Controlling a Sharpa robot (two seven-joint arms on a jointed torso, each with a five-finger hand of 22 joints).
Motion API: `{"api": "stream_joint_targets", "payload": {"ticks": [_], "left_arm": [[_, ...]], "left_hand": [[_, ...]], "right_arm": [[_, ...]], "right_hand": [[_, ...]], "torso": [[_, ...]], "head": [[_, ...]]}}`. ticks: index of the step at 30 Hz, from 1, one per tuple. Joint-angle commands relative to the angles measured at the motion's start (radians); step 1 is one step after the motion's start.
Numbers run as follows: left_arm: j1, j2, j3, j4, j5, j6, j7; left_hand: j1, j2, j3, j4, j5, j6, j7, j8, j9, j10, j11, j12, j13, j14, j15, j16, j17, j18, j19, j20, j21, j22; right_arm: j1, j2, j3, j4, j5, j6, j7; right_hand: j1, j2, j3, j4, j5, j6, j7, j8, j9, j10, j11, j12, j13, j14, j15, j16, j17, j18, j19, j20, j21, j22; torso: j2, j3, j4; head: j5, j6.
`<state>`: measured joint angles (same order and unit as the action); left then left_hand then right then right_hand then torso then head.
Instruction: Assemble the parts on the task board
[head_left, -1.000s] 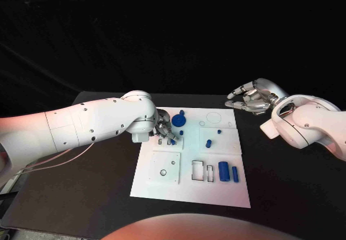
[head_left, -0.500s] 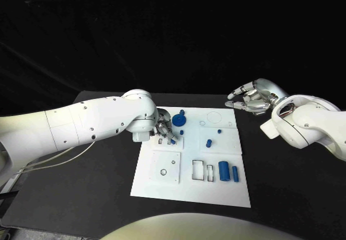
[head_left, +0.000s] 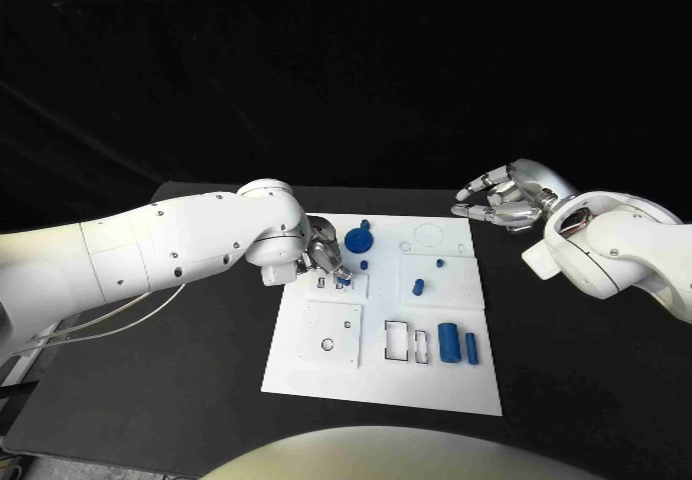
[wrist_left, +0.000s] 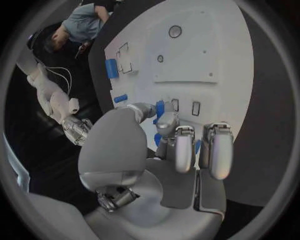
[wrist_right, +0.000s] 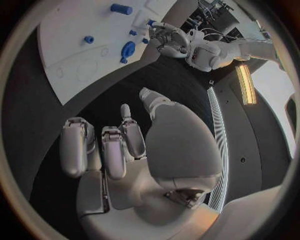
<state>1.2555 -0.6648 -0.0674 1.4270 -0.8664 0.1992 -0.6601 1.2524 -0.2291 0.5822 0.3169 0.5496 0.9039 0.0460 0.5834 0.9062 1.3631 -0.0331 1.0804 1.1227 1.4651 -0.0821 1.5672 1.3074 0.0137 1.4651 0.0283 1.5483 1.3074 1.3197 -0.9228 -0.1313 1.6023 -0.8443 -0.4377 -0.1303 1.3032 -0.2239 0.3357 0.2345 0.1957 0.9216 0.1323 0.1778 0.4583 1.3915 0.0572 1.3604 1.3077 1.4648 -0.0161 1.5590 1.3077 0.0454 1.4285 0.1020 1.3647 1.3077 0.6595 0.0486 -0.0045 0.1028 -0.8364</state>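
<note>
Head view: the left hand (head_left: 323, 262) hangs over the far-left part of the white task board (head_left: 382, 385) on the black table (head_left: 188, 380). In the left wrist view its fingertips (wrist_left: 164, 119) pinch a small blue peg (wrist_left: 160, 108), its long axis running toward the two small slots just beside it. The right hand (head_left: 498, 200) hovers off the board's far right corner, fingers curled in on nothing. Two blue cylinders (head_left: 449, 343) lie side by side near the board's right edge, pointing front to back.
</note>
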Motion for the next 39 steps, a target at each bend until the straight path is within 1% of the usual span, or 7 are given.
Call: {"api": "stream_joint_targets", "payload": {"ticks": [1,3,8,14,19,26,39], "left_arm": [[0.001,-0.006,0.0,0.008,0.079,-0.055,0.027],[0.001,-0.01,0.0,0.011,0.089,-0.063,0.032],[0.001,-0.021,0.0,0.018,0.106,-0.078,0.038],[0.0,-0.031,-0.001,0.025,0.097,-0.093,0.04],[-0.001,-0.035,-0.004,0.038,0.013,-0.103,0.044],[-0.004,-0.044,-0.012,0.061,-0.112,-0.113,0.057],[-0.022,-0.057,-0.022,0.087,-0.241,-0.166,0.088]], "left_hand": [[-0.116,0.011,0.223,-0.231,0.029,0.01,-0.008,0.014,0.077,0.01,-0.001,0.005,0.013,0.106,-0.004,0.004,0.263,-0.005,0.081,-0.003,0.001,0.236],[-0.161,0.021,0.245,-0.279,0.056,0.018,-0.009,0.019,0.084,0.015,-0.002,0.006,0.015,0.106,-0.006,0.004,0.263,-0.005,0.081,-0.004,0.001,0.237],[-0.196,0.027,0.26,-0.32,0.083,0.027,-0.011,0.025,0.092,0.017,-0.003,-0.003,0.008,0.106,-0.008,0.004,0.263,-0.004,0.079,-0.005,-0.001,0.235],[-0.211,0.032,0.267,-0.338,0.096,0.032,-0.013,0.029,0.097,0.024,-0.005,0.007,0.017,0.106,-0.009,0.004,0.263,-0.005,0.08,-0.006,-0.001,0.235],[-0.217,0.033,0.271,-0.347,0.101,0.034,-0.014,0.032,0.1,0.029,-0.006,0.015,0.023,0.106,-0.01,0.004,0.263,-0.005,0.08,-0.007,-0.001,0.236],[-0.218,0.033,0.273,-0.355,0.097,0.035,-0.015,0.034,0.102,0.03,-0.007,0.015,0.022,0.106,-0.01,0.004,0.263,-0.004,0.079,-0.007,-0.001,0.235],[-0.212,0.027,0.266,-0.368,0.091,0.039,-0.016,0.035,0.102,0.039,-0.008,0.029,0.033,0.106,-0.011,0.004,0.263,-0.005,0.082,-0.007,0.002,0.239]], "right_arm": [[-0.002,0.0,0.0,-0.001,-0.009,0.019,-0.001],[-0.002,0.0,-0.001,-0.002,-0.009,0.019,-0.002],[-0.003,-0.001,-0.001,-0.002,-0.008,0.02,-0.002],[-0.004,-0.003,-0.001,-0.002,-0.007,0.02,-0.002],[-0.005,-0.004,-0.001,-0.001,-0.006,0.019,-0.001],[-0.006,-0.004,-0.001,-0.002,-0.004,0.017,0.001],[-0.01,-0.004,-0.001,-0.002,-0.001,0.015,0.003]], "right_hand": [[-0.001,-0.004,0.004,0.001,0.007,-0.003,0.003,0.006,0.001,-0.005,-0.001,-0.006,0.037,0.093,0.008,-0.004,0.224,0.011,-0.005,0.0,-0.005,0.149],[-0.001,-0.004,0.004,0.001,0.007,-0.003,0.003,0.006,0.001,-0.005,-0.001,-0.006,0.037,0.093,0.008,-0.004,0.224,0.011,-0.005,0.0,-0.005,0.149],[-0.002,-0.005,0.004,0.001,0.008,-0.003,0.003,0.006,0.001,-0.005,-0.001,-0.006,0.037,0.093,0.008,-0.004,0.224,0.011,-0.006,0.0,-0.006,0.149],[-0.003,-0.006,0.004,0.002,0.009,-0.003,0.004,0.006,0.001,-0.005,-0.001,-0.006,0.036,0.093,0.008,-0.005,0.223,0.011,-0.006,0.0,-0.006,0.149],[-0.006,-0.007,0.004,0.004,0.011,-0.004,0.004,0.006,0.001,-0.006,-0.001,-0.007,0.035,0.092,0.008,-0.005,0.221,0.012,-0.007,0.0,-0.009,0.147],[-0.011,-0.006,0.004,0.008,0.015,-0.005,0.004,0.007,0.002,-0.006,-0.001,-0.008,0.034,0.092,0.008,-0.006,0.22,0.012,-0.008,0.0,-0.011,0.146],[-0.019,-0.004,0.007,0.016,0.024,-0.005,0.003,0.008,0.004,-0.005,-0.001,-0.007,0.035,0.092,0.008,-0.006,0.22,0.013,-0.009,0.0,-0.013,0.146]], "torso": [[0.0,0.0008,0.0006],[0.0,0.0012,0.0011],[0.0,0.0003,0.0],[0.001,-0.0004,-0.0003],[0.001,-0.0009,0.0005],[0.001,-0.0015,0.0007],[0.002,-0.0013,0.0005]], "head": [[0.001,0.001],[0.004,0.002],[0.006,0.002],[0.007,0.0],[0.007,-0.002],[0.008,-0.005],[0.009,-0.008]]}}
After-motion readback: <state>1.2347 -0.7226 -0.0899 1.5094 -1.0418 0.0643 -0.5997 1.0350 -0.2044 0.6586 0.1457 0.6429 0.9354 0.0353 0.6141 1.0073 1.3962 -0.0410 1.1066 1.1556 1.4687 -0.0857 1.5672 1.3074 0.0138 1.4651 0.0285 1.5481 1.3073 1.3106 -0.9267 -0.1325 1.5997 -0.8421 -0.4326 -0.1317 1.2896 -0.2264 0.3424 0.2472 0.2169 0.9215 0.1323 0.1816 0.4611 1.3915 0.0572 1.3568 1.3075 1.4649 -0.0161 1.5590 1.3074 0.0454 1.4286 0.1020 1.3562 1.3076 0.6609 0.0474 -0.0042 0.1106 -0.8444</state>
